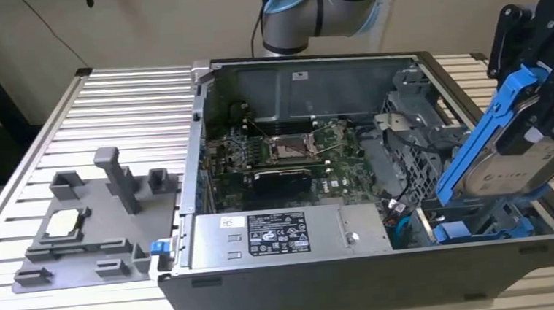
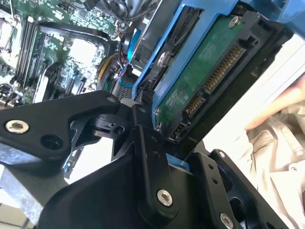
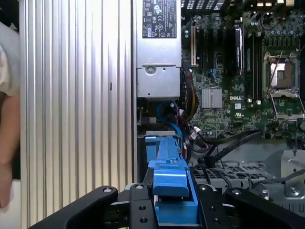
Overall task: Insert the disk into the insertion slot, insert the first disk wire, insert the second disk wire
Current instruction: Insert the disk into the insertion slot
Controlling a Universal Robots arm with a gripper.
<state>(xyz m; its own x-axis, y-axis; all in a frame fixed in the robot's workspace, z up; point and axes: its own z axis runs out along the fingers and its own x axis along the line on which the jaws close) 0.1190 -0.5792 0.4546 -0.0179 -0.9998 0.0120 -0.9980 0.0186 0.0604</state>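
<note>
Disk (image 1: 510, 162) is held clamped by its blue frame between the jaws, its long axis steeply tilted, lower end just over the insertion slot (image 1: 463, 226).

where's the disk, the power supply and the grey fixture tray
disk (image 1: 514, 171), exterior view, on its silver face
power supply (image 1: 277, 233), exterior view, on its label
grey fixture tray (image 1: 71, 277), exterior view, on its flat base
</note>
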